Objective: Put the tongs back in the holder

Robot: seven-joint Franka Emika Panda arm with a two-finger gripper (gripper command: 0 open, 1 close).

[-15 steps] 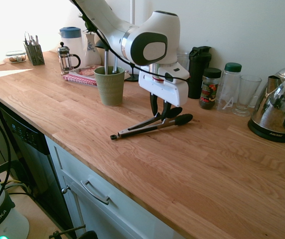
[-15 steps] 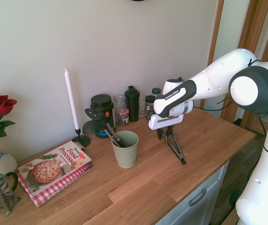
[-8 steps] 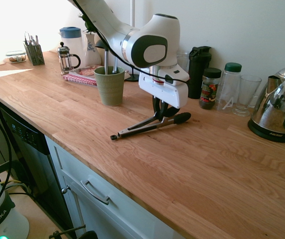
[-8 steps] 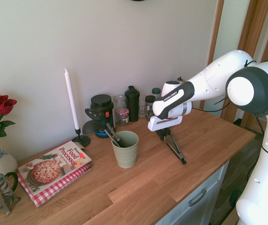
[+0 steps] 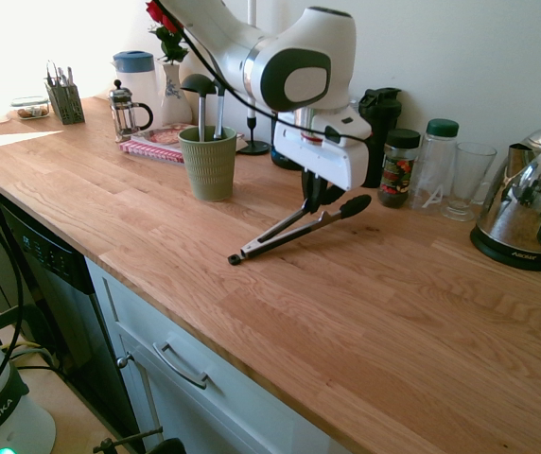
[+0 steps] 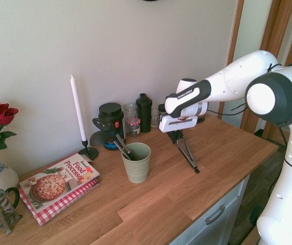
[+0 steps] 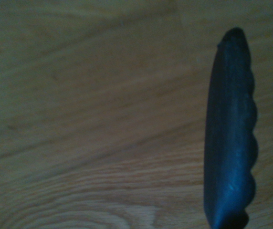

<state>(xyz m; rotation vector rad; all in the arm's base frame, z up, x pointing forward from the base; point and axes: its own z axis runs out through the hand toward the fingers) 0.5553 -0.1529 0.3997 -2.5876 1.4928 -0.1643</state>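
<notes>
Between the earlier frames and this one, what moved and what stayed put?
The tool, shut on the grey metal tongs with black tips, has lifted their tip end off the wooden counter; the hinge end slid right and still looks to touch it. The olive-green ribbed holder cup and everything else stayed.

Bare counter (image 5: 252, 213) lay open between gripper (image 5: 316, 199) and holder (image 5: 208, 163). Two ladles (image 5: 200, 90) occupied the holder; jars (image 5: 399, 166) crowded behind the gripper.

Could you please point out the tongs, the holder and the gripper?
tongs (image 5: 285, 232), first exterior view, on the metal arms.
holder (image 5: 209, 165), first exterior view, on its ribbed wall.
gripper (image 5: 316, 197), first exterior view, between its fingertips.
</notes>
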